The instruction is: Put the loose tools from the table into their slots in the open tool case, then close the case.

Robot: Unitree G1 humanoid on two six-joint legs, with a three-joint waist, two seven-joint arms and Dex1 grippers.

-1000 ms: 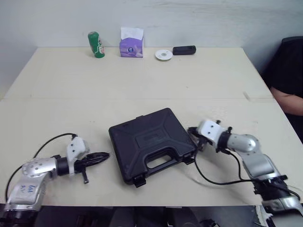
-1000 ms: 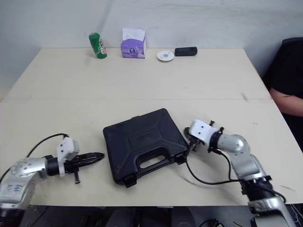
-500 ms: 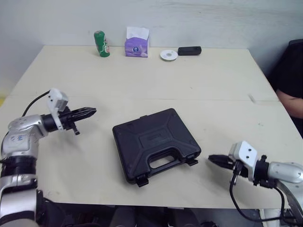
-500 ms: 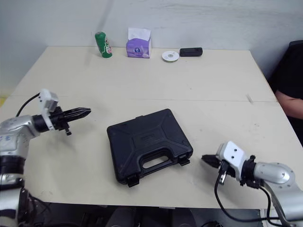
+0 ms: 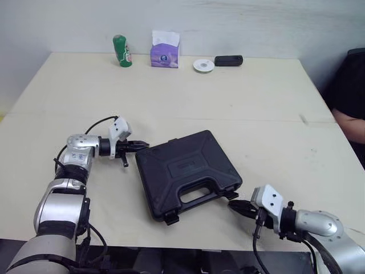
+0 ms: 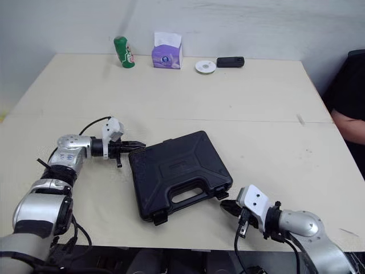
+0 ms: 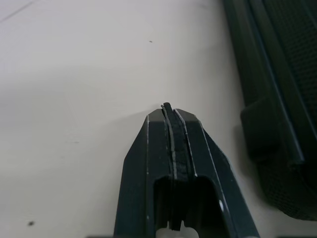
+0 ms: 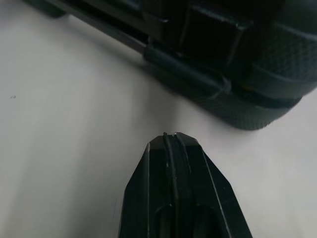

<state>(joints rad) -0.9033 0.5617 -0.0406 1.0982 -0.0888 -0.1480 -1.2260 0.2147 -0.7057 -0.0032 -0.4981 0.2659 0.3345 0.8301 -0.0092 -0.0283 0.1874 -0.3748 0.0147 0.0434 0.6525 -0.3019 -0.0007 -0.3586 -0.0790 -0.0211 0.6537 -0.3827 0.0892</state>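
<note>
The black tool case (image 5: pixel 185 173) is lying closed near the worktop's (image 5: pixel 228 103) front edge. The left hand (image 5: pixel 142 146), fingers pressed together and holding nothing, is pointing at its left corner. The right hand (image 5: pixel 234 206), likewise pinched and empty, is pointing at its front-right latch.

Left gripper (image 5: pixel 141 146) and right gripper (image 5: pixel 235 207) both pinched closed, forearms held low, fingertips pointing inward

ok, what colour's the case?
The case is black all over; clearest in the left eye view.
</note>
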